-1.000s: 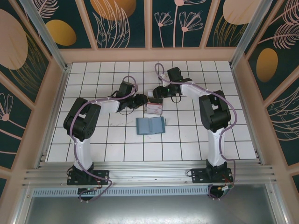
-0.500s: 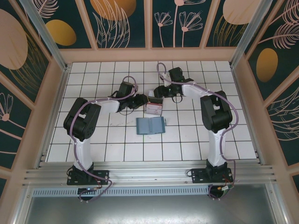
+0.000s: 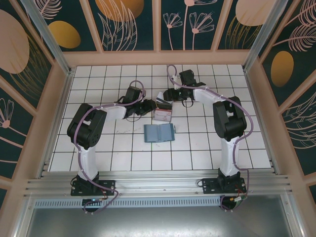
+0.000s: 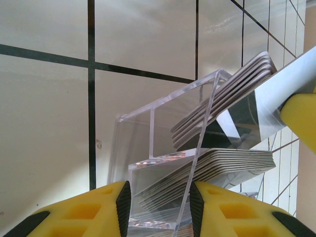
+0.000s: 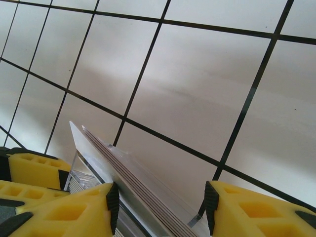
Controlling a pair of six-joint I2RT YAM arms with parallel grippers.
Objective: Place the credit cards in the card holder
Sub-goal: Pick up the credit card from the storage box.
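The card holder (image 3: pixel 159 133) is a teal wallet lying open on the tiles in front of both grippers. Behind it stands a clear plastic box (image 3: pixel 163 115), and my left gripper (image 3: pixel 149 107) is shut on it. The left wrist view has the box walls (image 4: pixel 163 148) between both pads of the left gripper (image 4: pixel 160 205). A stack of credit cards (image 4: pixel 222 168) lies inside the box. A second stack of credit cards (image 4: pixel 224 96) tilts up out of it, with a yellow right finger (image 4: pixel 301 116) at its end. My right gripper (image 5: pixel 160 202) is closing across this tilted stack (image 5: pixel 133 182), seen edge-on.
White tiled floor with black grout lines spreads around the box and wallet. Wooden walls (image 3: pixel 158 58) fence the area on three sides. The left gripper's yellow fingers (image 5: pixel 29 170) sit close to the right gripper at the box.
My right gripper has narrowed on the upper stack and drawn back a little, tilting those cards up out of the box. The left gripper and the wallet have not moved.
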